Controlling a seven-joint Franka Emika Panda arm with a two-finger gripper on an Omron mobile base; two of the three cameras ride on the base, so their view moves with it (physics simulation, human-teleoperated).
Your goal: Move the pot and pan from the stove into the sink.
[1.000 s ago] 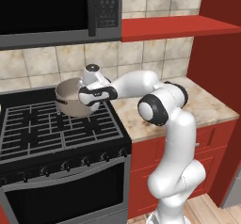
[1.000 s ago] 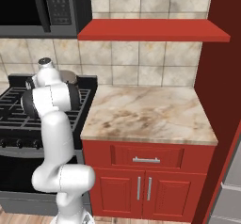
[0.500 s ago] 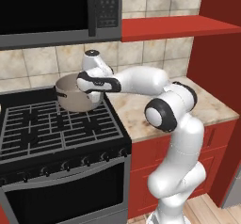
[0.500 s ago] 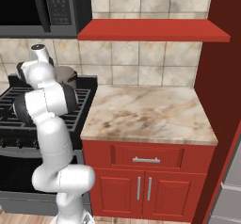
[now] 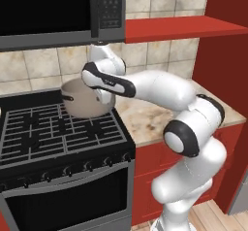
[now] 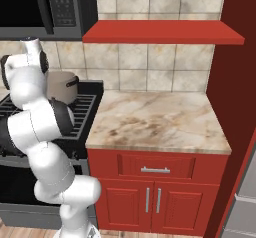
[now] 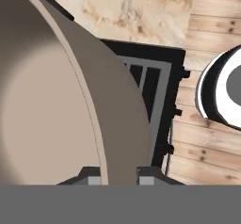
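Claw [image 7: 120, 173] clenched on rim of pot [image 5: 86, 98], one tip inside wall, one outside. Raised clear of stove [image 5: 58, 133] grates, probably for carrying toward sink.

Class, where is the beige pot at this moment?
The pot sits at the back right of the stove in the left base view, beside the marble counter. The tool's fingers straddle its wall in the hand view.

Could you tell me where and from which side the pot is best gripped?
Grip the pot by its thin upright rim wall, coming from above so one finger goes inside and one outside. The hand view shows the tool straddling that wall this way. The small dark side handle looks a harder target.
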